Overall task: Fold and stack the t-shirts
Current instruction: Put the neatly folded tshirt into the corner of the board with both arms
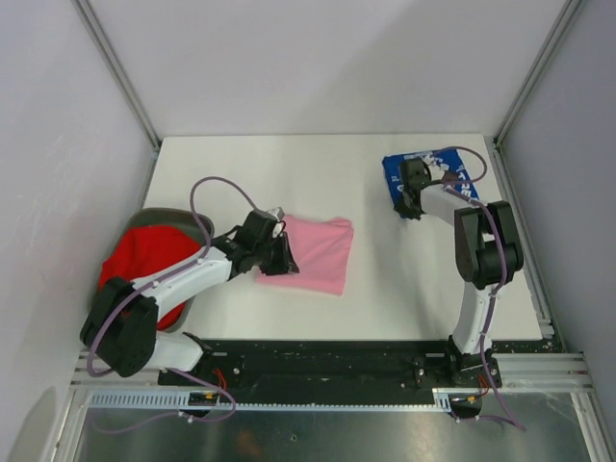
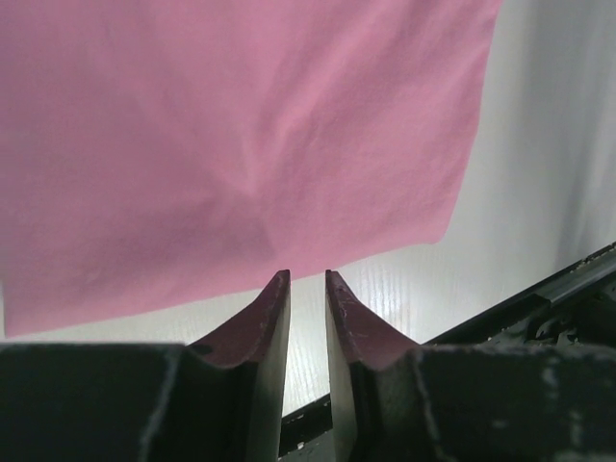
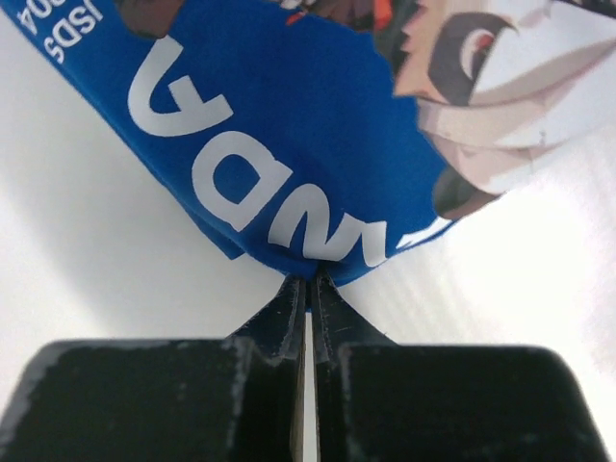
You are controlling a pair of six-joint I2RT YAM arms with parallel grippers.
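The light pink t-shirt (image 1: 318, 252) lies folded flat at the table's middle. My left gripper (image 1: 284, 256) sits at its left edge, jaws a little apart and empty; in the left wrist view the fingertips (image 2: 277, 289) stop just short of the pink t-shirt's hem (image 2: 241, 144). The royal blue t-shirt (image 1: 452, 159) with white lettering lies at the far right. My right gripper (image 1: 412, 178) is shut on its edge, and the right wrist view shows my right gripper (image 3: 309, 279) pinching the blue t-shirt (image 3: 289, 144). The red t-shirt (image 1: 144, 255) lies bunched in the grey bin.
The grey oval bin (image 1: 173, 214) stands at the table's left edge beside my left arm. White walls and metal frame posts (image 1: 120, 72) close in the table on three sides. A black rail (image 1: 327, 361) runs along the near edge.
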